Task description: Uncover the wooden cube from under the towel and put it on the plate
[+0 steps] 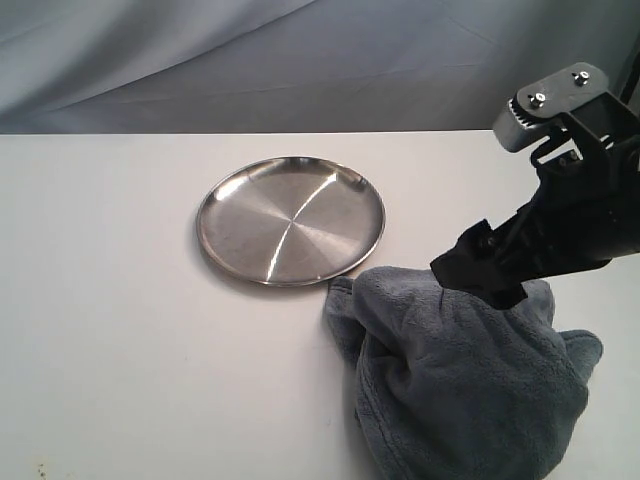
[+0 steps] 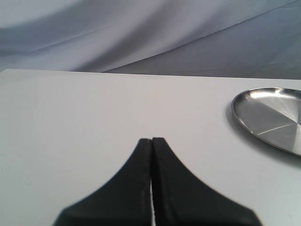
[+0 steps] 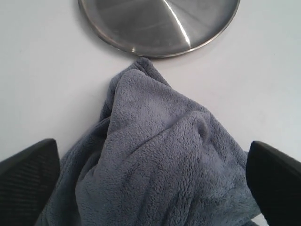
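A white tabletop (image 1: 100, 320) is lying before a draped grey backdrop (image 1: 200, 60). Exterior view: a round, shiny stainless-steel plate (image 1: 290, 220) is sitting mid-table. A fluffy blue-grey terry towel (image 1: 470, 390) is bunching near right, touching its near rim, under the right gripper (image 1: 478, 272). Left wrist view: the left gripper (image 2: 151, 143) is pressing its jaws together, empty. Right wrist view: black fingers (image 3: 28, 181) are standing wide apart astride the towel; no wooden cube is showing.

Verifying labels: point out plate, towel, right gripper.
plate (image 1: 290, 220), exterior view, bare centre.
towel (image 1: 470, 380), exterior view, middle fold.
right gripper (image 3: 153, 181), right wrist view, midway between its open fingers.
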You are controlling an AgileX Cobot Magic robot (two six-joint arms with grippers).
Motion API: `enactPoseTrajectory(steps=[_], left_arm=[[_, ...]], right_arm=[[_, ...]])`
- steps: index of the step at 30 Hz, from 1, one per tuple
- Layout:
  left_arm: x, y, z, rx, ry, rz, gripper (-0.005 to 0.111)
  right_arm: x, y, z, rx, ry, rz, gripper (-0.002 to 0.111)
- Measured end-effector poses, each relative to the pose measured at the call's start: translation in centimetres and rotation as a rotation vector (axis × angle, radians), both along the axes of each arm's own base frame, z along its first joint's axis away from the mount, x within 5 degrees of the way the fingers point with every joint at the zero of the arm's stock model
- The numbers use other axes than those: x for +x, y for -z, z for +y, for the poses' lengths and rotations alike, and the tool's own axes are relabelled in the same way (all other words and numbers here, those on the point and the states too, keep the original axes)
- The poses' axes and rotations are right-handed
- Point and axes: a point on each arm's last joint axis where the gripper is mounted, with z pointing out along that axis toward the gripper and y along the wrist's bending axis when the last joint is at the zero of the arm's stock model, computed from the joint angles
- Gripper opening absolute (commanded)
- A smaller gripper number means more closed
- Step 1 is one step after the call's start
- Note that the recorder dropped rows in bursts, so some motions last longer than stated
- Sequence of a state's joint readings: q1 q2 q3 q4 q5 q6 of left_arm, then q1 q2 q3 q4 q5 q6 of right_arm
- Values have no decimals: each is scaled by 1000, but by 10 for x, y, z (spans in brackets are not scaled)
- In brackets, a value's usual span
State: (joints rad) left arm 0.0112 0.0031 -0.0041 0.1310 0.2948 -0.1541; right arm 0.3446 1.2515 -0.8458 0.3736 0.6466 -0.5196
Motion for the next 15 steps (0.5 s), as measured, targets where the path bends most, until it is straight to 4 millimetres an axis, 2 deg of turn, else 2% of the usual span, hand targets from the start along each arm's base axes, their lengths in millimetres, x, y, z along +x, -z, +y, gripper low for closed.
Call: enactPoseTrajectory(steps=[6,9,15], left_arm=[[0,0,0,0,0,0,0],[0,0,0,0,0,0,0],[0,0,0,0,0,0,0]], right_arm=[[-2,1,0,-6,-8,20,105],[-8,7,0,-31,-42,116,105],[-3,45,2,-113,-124,239,105]])
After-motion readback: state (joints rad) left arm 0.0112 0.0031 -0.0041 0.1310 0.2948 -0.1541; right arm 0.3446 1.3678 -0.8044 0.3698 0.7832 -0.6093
